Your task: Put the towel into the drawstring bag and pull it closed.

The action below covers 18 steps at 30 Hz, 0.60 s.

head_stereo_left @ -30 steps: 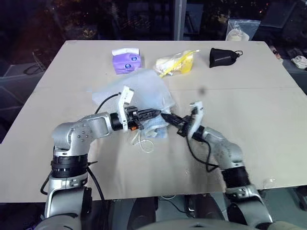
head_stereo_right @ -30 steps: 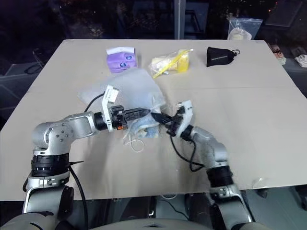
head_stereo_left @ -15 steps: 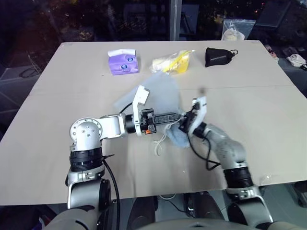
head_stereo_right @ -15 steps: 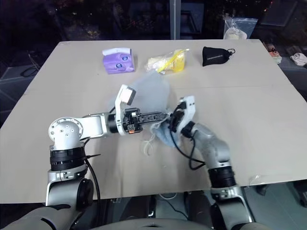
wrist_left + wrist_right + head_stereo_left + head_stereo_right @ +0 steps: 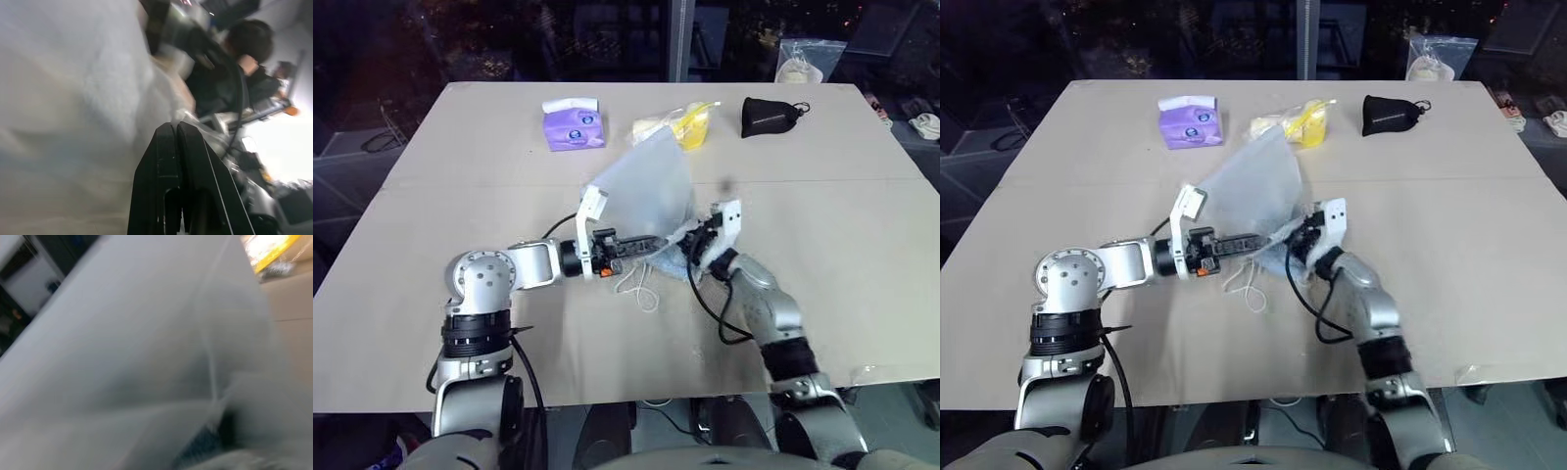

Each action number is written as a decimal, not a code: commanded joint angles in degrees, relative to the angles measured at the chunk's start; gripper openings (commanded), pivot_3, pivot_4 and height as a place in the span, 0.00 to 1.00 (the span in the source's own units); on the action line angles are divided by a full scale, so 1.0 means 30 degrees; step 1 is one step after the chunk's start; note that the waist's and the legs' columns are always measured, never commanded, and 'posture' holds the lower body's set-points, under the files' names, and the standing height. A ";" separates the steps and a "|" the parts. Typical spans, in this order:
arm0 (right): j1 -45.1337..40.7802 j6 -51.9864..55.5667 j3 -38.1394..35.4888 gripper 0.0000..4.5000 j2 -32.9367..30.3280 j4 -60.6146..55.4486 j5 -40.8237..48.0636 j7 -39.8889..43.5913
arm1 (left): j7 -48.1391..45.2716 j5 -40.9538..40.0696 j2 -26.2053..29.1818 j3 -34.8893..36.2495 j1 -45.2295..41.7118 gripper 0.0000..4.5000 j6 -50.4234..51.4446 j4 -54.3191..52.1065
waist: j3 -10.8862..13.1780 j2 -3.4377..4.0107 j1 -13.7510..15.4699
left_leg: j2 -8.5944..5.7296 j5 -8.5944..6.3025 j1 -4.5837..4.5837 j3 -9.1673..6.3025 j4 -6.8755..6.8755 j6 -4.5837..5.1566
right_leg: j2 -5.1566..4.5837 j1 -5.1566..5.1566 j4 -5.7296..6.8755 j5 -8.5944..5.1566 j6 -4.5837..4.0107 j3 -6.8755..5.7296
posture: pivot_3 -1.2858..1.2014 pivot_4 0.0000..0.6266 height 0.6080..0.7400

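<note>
The white translucent drawstring bag (image 5: 646, 181) stands raised off the table like a tent, its wide end up and toward the back. My left gripper (image 5: 651, 246) reaches in from the left and is shut on the bag's lower edge; in the left wrist view its fingertips (image 5: 172, 127) are pressed together against white fabric. My right gripper (image 5: 690, 243) sits just right of it, pushed into the same end and covered by fabric. A blue-grey bit of the towel (image 5: 673, 264) shows low between the two grippers. The white cords (image 5: 642, 287) lie looped on the table below.
A purple tissue pack (image 5: 573, 125), a clear plastic bag with yellow contents (image 5: 674, 125) and a black pouch (image 5: 769, 116) sit in a row at the back of the table (image 5: 460, 196). Another clear bag (image 5: 800, 64) is beyond the far edge.
The bag has risen from lying crumpled on the table to standing up. The towel that bulged out below the right gripper now shows less. The two grippers stay close together.
</note>
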 commanded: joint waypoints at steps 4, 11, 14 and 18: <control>0.2096 0.4276 0.1162 0.69 -0.4726 -0.8390 -0.0210 0.0782 | -0.1680 0.1449 0.0837 -0.0228 -0.1593 0.00 -0.2190 0.1682 | 0.0014 0.0022 -0.0154 | -0.0005 0.0000 0.0026 0.0008 0.0001 0.0001 | 0.0016 0.0003 0.0005 -0.0055 0.0004 0.0026 | 0.52 0.24 1.00; 0.2927 0.5414 0.2689 0.99 -0.5608 -0.9264 -0.1210 0.0279 | -0.2472 0.2171 0.1021 -0.0516 -0.1793 0.00 -0.2558 0.1847 | 0.0014 0.0016 -0.0127 | 0.0000 0.0000 0.0024 0.0008 -0.0002 0.0001 | 0.0026 0.0002 0.0002 -0.0066 0.0009 0.0032 | 0.52 0.24 1.00; 0.2315 0.4561 0.4714 0.99 -0.5614 -0.7406 -0.2823 0.0639 | -0.2379 0.2316 0.0921 -0.0469 -0.1869 0.00 -0.2476 0.1665 | 0.0012 0.0003 -0.0138 | -0.0003 0.0000 0.0020 0.0025 0.0002 0.0002 | 0.0020 0.0002 -0.0007 -0.0067 0.0009 0.0049 | 0.52 0.24 1.00; 0.0866 0.2628 0.5290 0.87 -0.4669 -0.3780 -0.4327 0.0175 | -0.2282 0.2516 0.0934 -0.0742 -0.1692 0.00 -0.2393 0.1111 | 0.0011 -0.0002 -0.0155 | -0.0003 0.0001 0.0032 0.0023 0.0005 0.0003 | 0.0025 0.0002 0.0001 -0.0073 0.0015 0.0051 | 0.52 0.24 1.00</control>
